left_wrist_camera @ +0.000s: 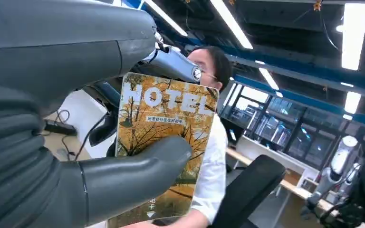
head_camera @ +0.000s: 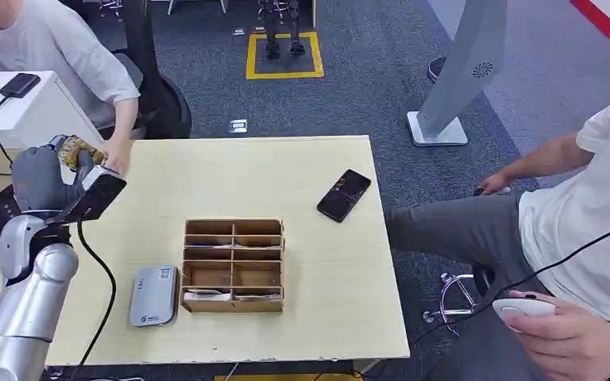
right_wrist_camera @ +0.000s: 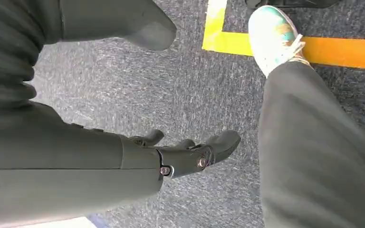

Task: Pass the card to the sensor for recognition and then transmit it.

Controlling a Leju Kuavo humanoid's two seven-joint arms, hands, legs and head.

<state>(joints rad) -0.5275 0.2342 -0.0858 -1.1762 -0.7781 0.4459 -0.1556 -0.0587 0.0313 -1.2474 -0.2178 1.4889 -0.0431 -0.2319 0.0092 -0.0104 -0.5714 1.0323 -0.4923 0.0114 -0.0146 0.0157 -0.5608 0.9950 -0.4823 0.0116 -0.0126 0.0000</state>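
Card (left_wrist_camera: 164, 137) sits pinched between your left hand's (head_camera: 48, 178) thumb and fingers (left_wrist_camera: 171, 64), raised at the tabletop's (head_camera: 302, 317) far left corner; your right hand (right_wrist_camera: 180, 154) hangs empty, fingers apart.

Even, bright overhead strip lighting (left_wrist_camera: 228, 21); perhaps slightly soft focus.

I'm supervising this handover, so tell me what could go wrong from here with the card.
The left hand holds the hotel card between thumb and fingers, so it might slip. A person's hand is close by; a collision or fumbled handover seems possible. The grey reader lies farther along the table.
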